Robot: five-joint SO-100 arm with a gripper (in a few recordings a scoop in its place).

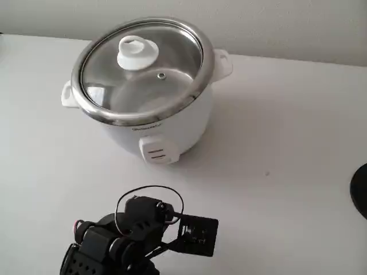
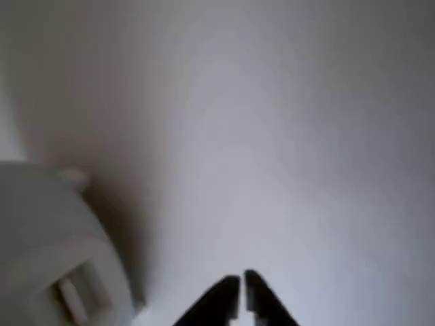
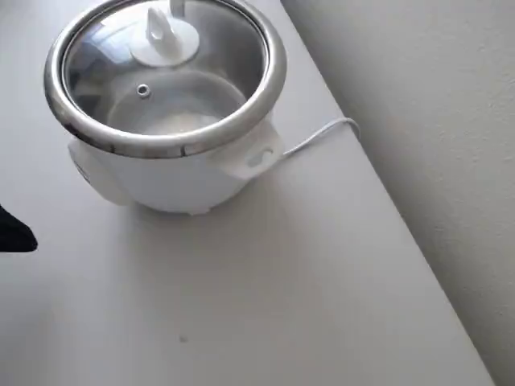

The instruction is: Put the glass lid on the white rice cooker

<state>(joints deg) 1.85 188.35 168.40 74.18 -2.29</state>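
Observation:
The glass lid (image 1: 143,69) with its white knob lies flat on the steel rim of the white rice cooker (image 1: 166,134), which stands at the back of the white table. The overhead view has the lid (image 3: 165,72) seated on the cooker (image 3: 173,181) too. My gripper (image 2: 241,288) points at bare table to the right of the cooker's front switch (image 2: 71,295). Its two black fingers are nearly touching, with nothing between them. The black arm body (image 1: 120,238) sits at the front edge, well in front of the cooker.
A white power cord (image 3: 322,133) runs from the cooker to the table edge by the wall. A dark object (image 1: 361,189) sits at the right edge of the overhead view. A black tip (image 3: 14,233) shows at the fixed view's left edge.

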